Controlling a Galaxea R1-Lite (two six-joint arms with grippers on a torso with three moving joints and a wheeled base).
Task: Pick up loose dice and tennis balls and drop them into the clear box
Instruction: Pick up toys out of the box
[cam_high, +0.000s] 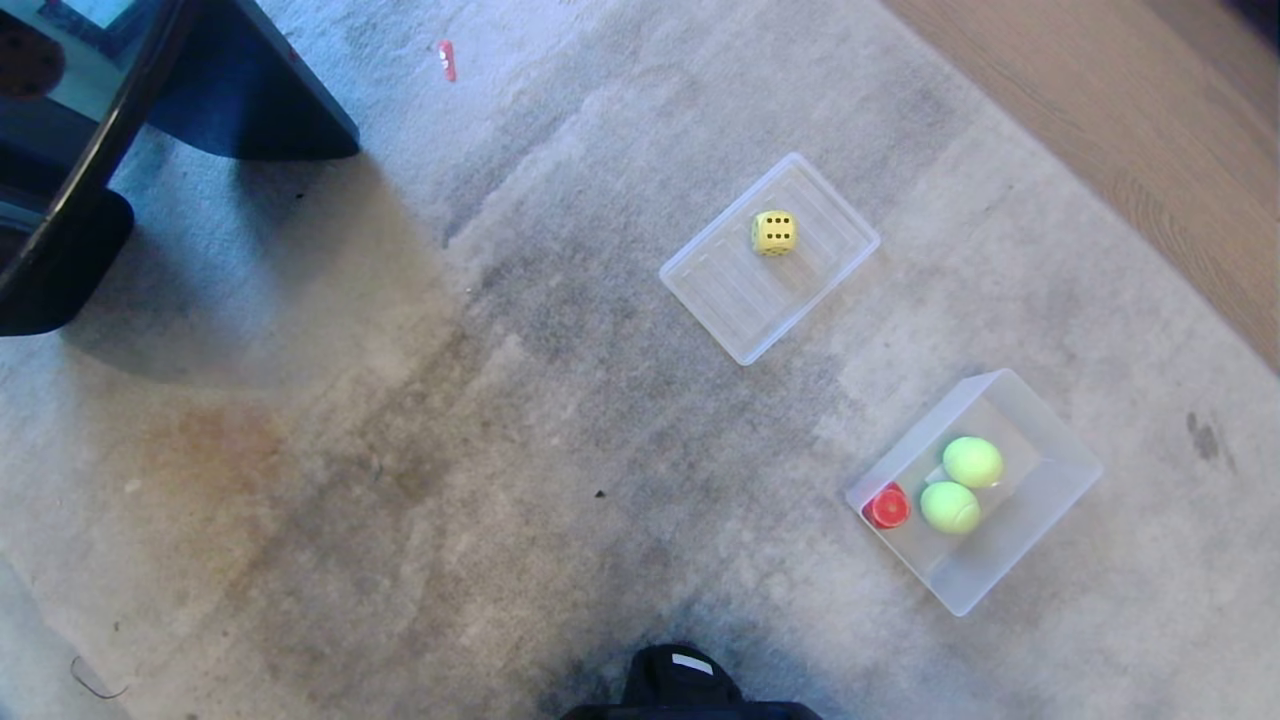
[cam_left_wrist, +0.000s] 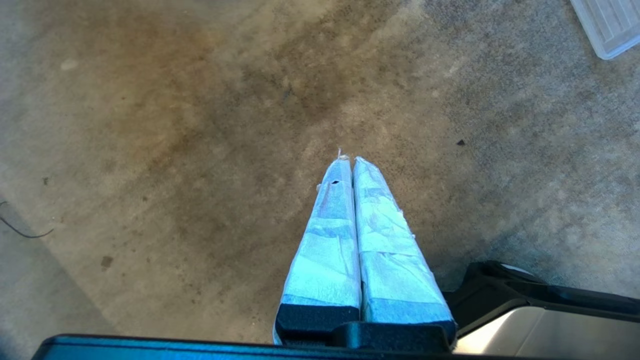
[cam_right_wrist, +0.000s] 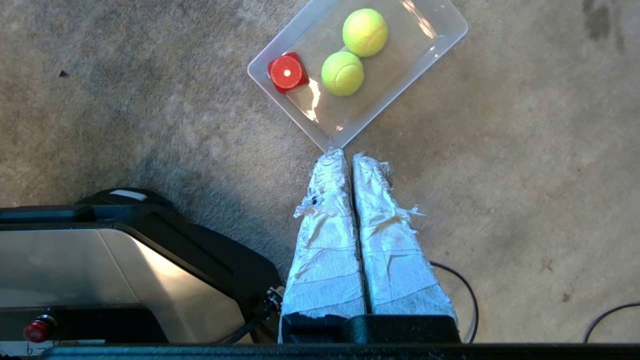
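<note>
The clear box (cam_high: 1060, 480) (cam_right_wrist: 440, 47) stands on the carpet at the right. Two tennis balls (cam_high: 972, 461) (cam_high: 950, 507) (cam_right_wrist: 365, 32) (cam_right_wrist: 342, 73) and a red die (cam_high: 888, 507) (cam_right_wrist: 287, 73) lie inside it. A yellow die with black dots (cam_high: 773, 232) rests on the flat ribbed clear lid (cam_high: 740, 300) (cam_left_wrist: 607, 25) farther off. My right gripper (cam_right_wrist: 349, 156) hangs shut and empty just short of the box's near corner. My left gripper (cam_left_wrist: 351, 161) is shut and empty over bare carpet. Neither arm shows in the head view.
A dark piece of furniture (cam_high: 90, 150) stands at the far left. Wood floor (cam_high: 1150, 130) borders the carpet at the far right. My base (cam_high: 690, 690) (cam_right_wrist: 125, 260) sits at the near edge. Thin cables (cam_right_wrist: 465, 295) lie on the carpet beside the right gripper.
</note>
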